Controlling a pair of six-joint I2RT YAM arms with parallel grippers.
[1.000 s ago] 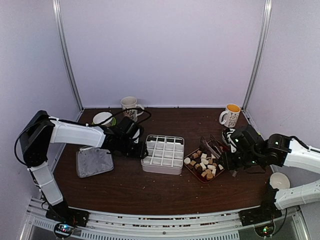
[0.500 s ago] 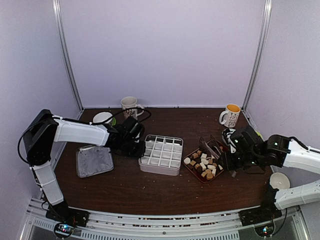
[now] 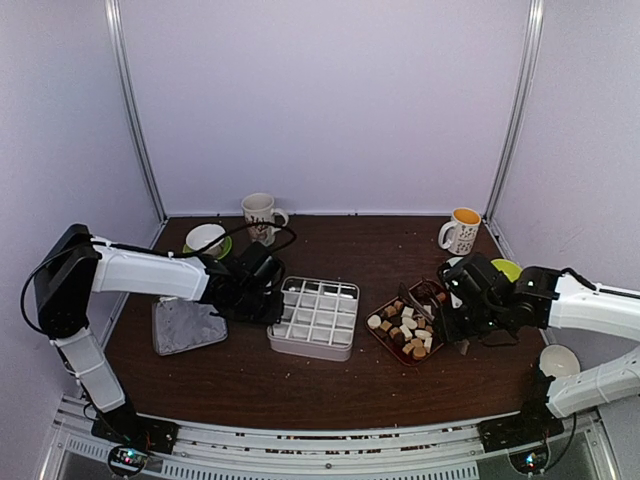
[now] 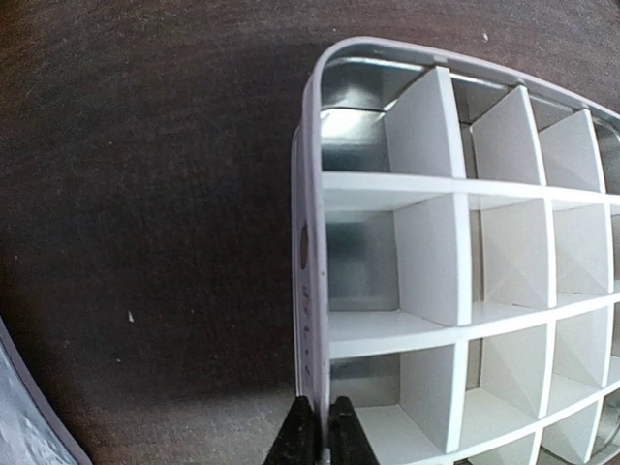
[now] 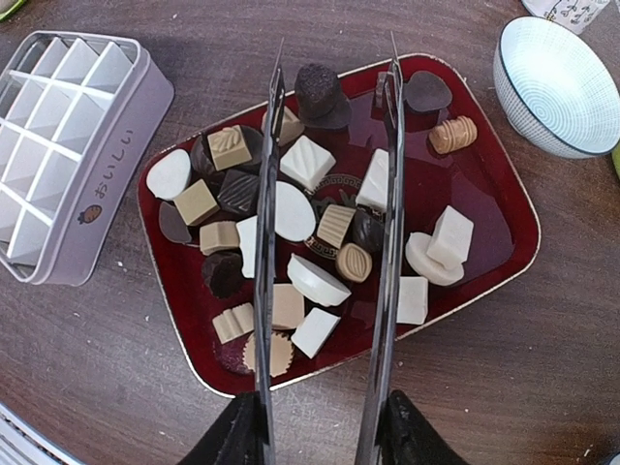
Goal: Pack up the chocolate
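- The divided tin point(image 4: 308, 242) is being dragged nearer, its rim pinched by the narrowed left tool point(image 4: 313, 441).
- The chocolates point(image 5: 295, 211) are lying in the red tray point(image 5: 441, 184) beside the tin, under tongs point(image 5: 267, 242) being held by the right tool point(image 5: 320, 436).

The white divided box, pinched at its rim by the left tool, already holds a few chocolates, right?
No. The white divided box, pinched at its rim by the left tool, holds none yet; the top view shows every cell empty, the chocolates lying in the red tray.
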